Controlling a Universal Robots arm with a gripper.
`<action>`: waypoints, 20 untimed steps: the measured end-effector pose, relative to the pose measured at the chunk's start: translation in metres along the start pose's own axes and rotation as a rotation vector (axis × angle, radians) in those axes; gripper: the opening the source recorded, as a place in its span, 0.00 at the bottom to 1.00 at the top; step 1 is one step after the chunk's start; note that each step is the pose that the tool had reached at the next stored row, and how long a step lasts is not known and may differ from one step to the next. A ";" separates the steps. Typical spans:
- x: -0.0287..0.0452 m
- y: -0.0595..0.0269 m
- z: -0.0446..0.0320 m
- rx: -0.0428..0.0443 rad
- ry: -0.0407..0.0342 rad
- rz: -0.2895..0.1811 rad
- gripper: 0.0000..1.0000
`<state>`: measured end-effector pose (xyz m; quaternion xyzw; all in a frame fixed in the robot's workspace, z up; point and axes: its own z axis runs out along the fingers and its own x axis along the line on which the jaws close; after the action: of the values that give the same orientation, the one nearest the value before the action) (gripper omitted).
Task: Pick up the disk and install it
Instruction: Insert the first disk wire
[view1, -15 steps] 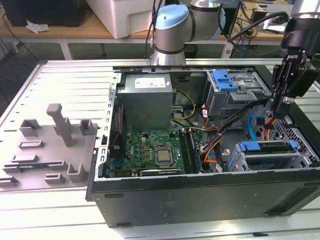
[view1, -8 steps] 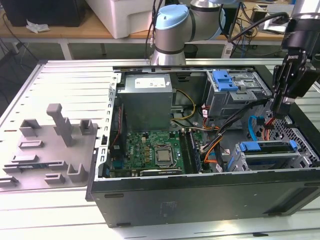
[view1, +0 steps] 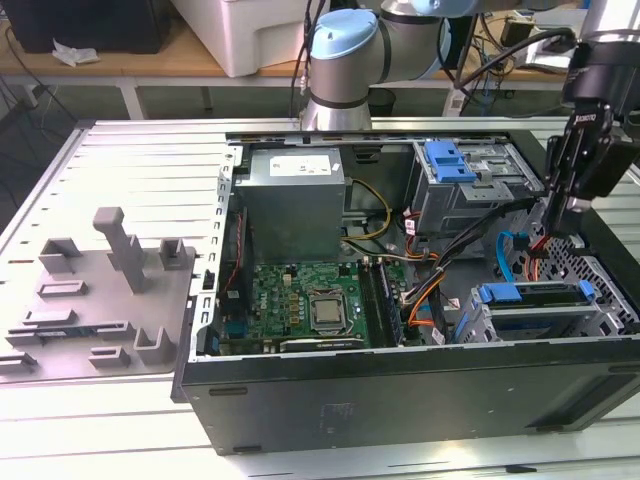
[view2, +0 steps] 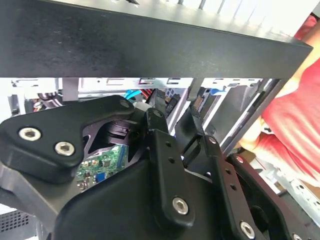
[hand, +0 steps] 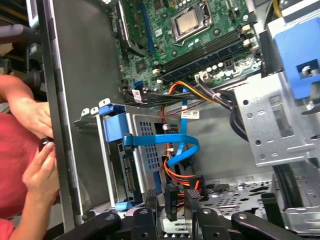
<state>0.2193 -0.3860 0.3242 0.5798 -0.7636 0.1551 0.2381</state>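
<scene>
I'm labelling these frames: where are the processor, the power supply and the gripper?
processor (view1: 327, 312), exterior view, its metal lid.
power supply (view1: 295, 215), exterior view, its plain grey face.
gripper (hand: 171, 195), first wrist view, midway between its fingertips.

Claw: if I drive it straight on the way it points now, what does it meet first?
Most likely the red-and-orange cable bundle whose black plug is between the claw's fingers in the first wrist view; the blue flat cable lies beyond. Depth is unclear, so it might slip past.
</scene>
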 end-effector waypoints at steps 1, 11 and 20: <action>-0.0003 0.0000 0.0004 0.0010 0.0047 0.001 0.35; -0.0109 0.0031 -0.0031 0.0022 0.0108 0.002 0.35; -0.0136 0.0011 0.0000 0.0083 0.0446 0.008 0.35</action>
<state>0.2211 -0.3747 0.3169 0.5743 -0.7596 0.1720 0.2521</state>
